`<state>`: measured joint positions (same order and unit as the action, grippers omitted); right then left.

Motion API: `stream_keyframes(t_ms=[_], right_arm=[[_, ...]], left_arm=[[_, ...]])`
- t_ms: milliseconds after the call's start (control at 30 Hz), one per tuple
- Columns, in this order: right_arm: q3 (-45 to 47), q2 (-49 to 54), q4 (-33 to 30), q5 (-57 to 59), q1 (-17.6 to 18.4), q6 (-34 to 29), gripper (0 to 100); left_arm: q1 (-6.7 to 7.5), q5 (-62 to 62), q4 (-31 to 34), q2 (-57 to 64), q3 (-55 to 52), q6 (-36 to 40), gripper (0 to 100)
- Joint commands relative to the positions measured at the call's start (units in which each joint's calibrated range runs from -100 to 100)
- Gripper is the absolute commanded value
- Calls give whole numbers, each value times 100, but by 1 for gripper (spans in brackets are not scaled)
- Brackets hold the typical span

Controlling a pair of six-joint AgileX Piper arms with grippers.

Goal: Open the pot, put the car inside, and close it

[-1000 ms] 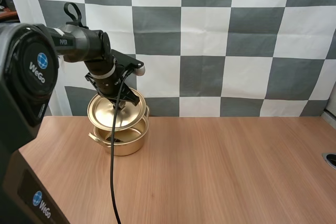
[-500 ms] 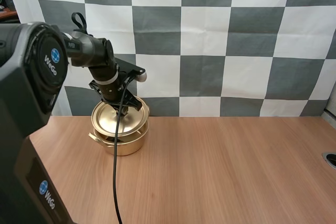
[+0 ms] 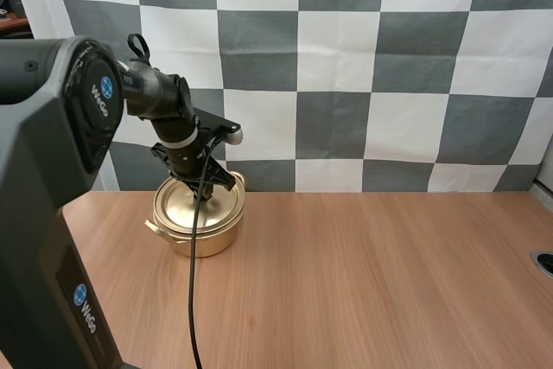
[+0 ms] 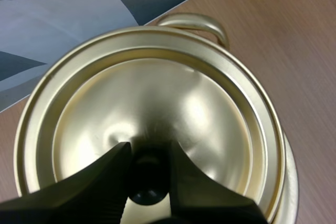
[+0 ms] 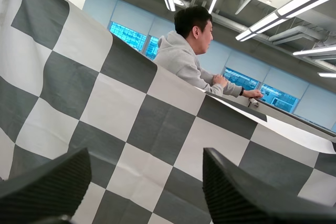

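My left gripper (image 4: 148, 155) pinching the dark knob (image 4: 148, 184) of the lid (image 4: 157, 98), lid resting on the gold pot (image 3: 204, 238) by the far left corner of the table (image 3: 371, 283), my right gripper (image 5: 146, 163) spread apart, gripping nothing.

My left arm (image 3: 160, 97) bends down over the table's (image 3: 363, 265) far left corner, the left gripper (image 4: 148, 153) clamped on the lid knob (image 4: 148, 181); the right gripper (image 5: 147, 182) has its fingers apart.
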<state>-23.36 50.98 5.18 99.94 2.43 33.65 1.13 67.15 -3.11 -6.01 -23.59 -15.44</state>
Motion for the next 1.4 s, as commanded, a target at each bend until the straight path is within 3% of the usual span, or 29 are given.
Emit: stream_keyframes(t_ms=[0,733,800,900,1000,1033,1067,1367], right_arm=[[3,-2,3,6,1,-8,100],[3,-2,3,6,1,-8,100],[3,-2,3,6,1,-8,100],[3,-2,3,6,1,-8,100],[3,-3,27,6,1,-8,100],[3,-3,50,6,1,-8,100],[3,-3,50,6,1,-8,100],[3,-3,116,6,1,-8,100]], left_arm=[[-3,-7,1,-4,7,-1,0],[-3,127,14,-4,7,141,2],[-3,34,61,-4,7,266,11],[-3,-22,59,-4,7,266,39],[-3,-22,146,-4,7,253,88],[-3,-22,160,-4,7,240,96],[-3,-22,160,-4,7,227,100],[-3,-351,531,107,7,192,100]])
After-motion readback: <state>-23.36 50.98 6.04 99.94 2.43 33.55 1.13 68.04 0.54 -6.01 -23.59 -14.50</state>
